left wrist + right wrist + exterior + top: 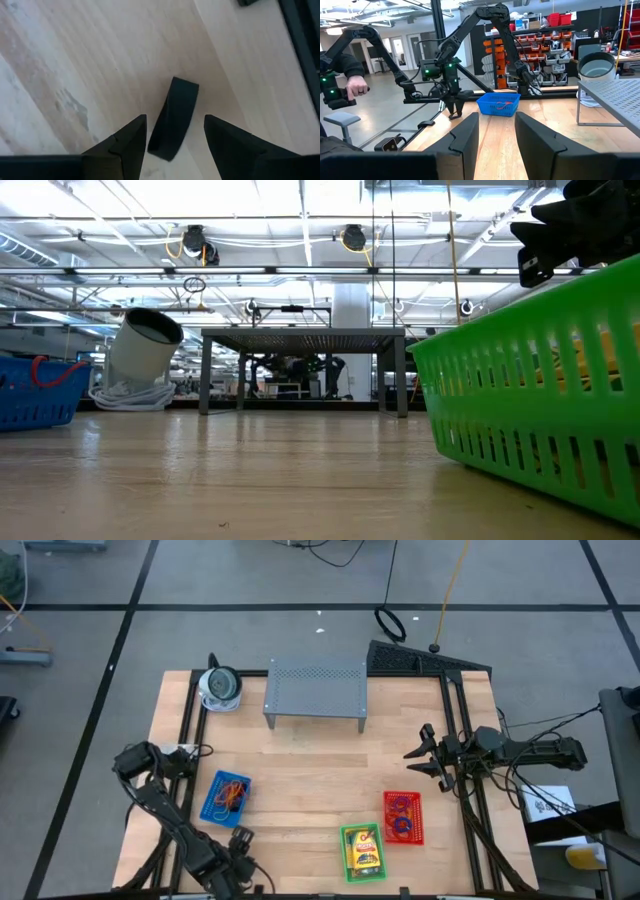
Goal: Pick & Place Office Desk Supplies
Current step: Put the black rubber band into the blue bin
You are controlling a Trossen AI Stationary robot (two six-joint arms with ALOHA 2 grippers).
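Left wrist view shows our left gripper [175,135] near the table's front edge, fingers spread around a small black clip [174,118] lying flat on the pale wooden table [300,770], not squeezed yet. We think most is sorted: a green plastic basket [362,853] holds crayon boxes, a red basket [403,817] and a blue basket [226,798] hold rubber bands. Farther off, our right gripper [423,757] waits spread open by the right edge, with bare room between.
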